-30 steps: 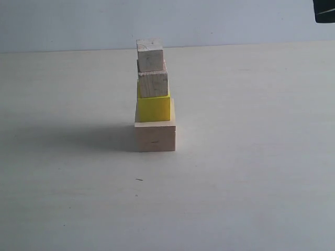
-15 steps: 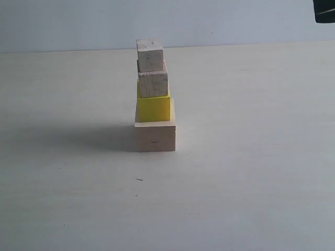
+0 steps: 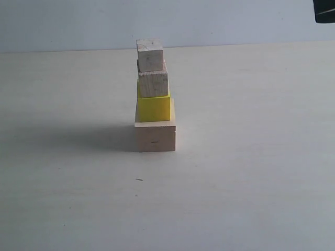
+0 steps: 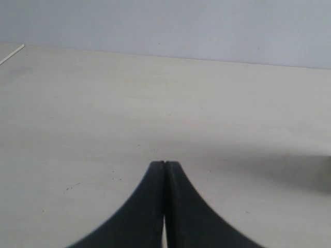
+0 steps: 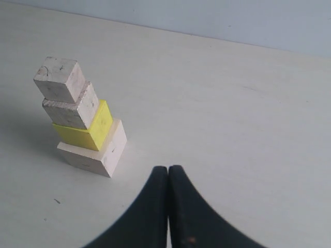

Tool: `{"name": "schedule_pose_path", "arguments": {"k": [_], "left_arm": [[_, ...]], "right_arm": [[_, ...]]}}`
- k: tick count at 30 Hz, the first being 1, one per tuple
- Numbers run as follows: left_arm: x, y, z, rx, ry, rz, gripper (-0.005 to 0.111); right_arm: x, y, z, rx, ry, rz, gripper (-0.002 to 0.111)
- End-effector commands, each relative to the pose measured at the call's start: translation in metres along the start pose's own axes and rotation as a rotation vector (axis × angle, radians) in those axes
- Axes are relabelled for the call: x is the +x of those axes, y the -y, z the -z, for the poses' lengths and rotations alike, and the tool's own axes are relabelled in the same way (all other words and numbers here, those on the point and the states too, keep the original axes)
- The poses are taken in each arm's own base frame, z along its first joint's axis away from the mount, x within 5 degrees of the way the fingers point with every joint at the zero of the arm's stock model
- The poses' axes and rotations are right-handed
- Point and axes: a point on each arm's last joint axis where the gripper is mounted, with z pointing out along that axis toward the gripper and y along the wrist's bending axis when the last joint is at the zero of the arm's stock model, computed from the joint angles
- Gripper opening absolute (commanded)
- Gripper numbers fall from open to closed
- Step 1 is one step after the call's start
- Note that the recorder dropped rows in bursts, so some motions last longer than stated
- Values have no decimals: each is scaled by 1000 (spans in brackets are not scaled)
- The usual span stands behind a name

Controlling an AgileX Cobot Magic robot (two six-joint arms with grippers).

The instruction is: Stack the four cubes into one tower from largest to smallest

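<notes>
The four cubes stand as one tower on the table: the large pale wood cube [image 3: 155,136] at the bottom, the yellow cube [image 3: 153,109] on it, the brownish wood cube [image 3: 153,83] above that, and the smallest pale wood cube [image 3: 149,55] on top. The right wrist view shows the same tower, with the large cube [image 5: 95,152], yellow cube [image 5: 85,132], brownish cube [image 5: 72,111] and top cube [image 5: 58,78]. My right gripper [image 5: 168,169] is shut and empty, apart from the tower. My left gripper [image 4: 164,164] is shut, empty, over bare table. Only my right gripper shows in the exterior view.
The pale table [image 3: 251,172] stretches around the tower, which casts a shadow [image 3: 78,137] to its left. My dark right gripper shows in the upper right corner of the exterior view. A pale wall runs behind the table's far edge.
</notes>
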Motion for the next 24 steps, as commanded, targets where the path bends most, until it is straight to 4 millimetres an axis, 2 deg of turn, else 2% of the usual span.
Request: {"name": "schedule_pose_path", "arguments": {"k": [1, 20, 24], "left_arm": [[1, 0, 0, 7, 5, 7, 0], [1, 0, 0, 7, 5, 7, 0], [1, 0, 0, 7, 5, 7, 0]], "right_arm": [[0, 0, 1, -3, 12, 2, 0], [0, 0, 1, -3, 12, 2, 0], [-3, 5, 1, 50, 39, 51, 0]]}}
